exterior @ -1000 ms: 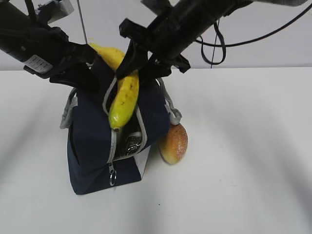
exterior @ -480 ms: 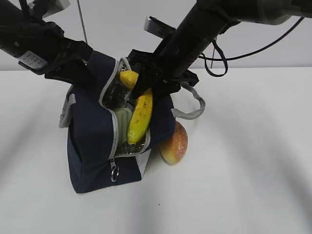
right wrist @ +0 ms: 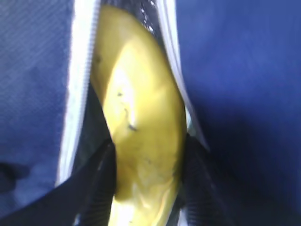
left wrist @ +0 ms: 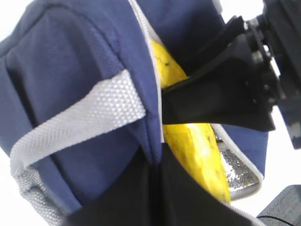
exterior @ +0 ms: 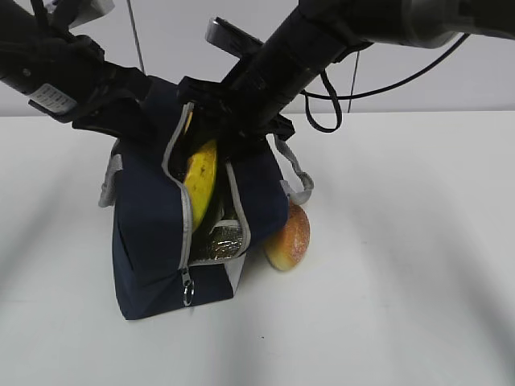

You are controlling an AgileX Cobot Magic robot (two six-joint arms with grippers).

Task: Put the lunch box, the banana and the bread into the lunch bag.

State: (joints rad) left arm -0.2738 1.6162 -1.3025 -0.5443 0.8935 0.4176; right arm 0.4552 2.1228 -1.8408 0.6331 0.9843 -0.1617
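Observation:
The navy lunch bag (exterior: 149,241) stands upright with its zipper open and silver lining showing. My right gripper (exterior: 221,133) is shut on the yellow banana (exterior: 201,181) and holds it inside the bag's opening, tip down. In the right wrist view the fingers clamp the banana (right wrist: 141,136) from both sides between the zipper edges. My left gripper (left wrist: 157,162) is shut on the lunch bag's left zipper edge (left wrist: 146,94), beside the banana (left wrist: 197,150). The bread (exterior: 288,235) lies on the table against the bag's right side. The lunch box is hidden.
The bag's grey handles hang at its left (exterior: 109,181) and right (exterior: 294,181) sides. The zipper ring pull (exterior: 187,293) hangs low on the front. White table (exterior: 402,281) stretches to the right and front.
My right gripper has carried the banana down from above the bag into its opening. The opening has narrowed around it, hiding the pale green lid seen half a second ago.

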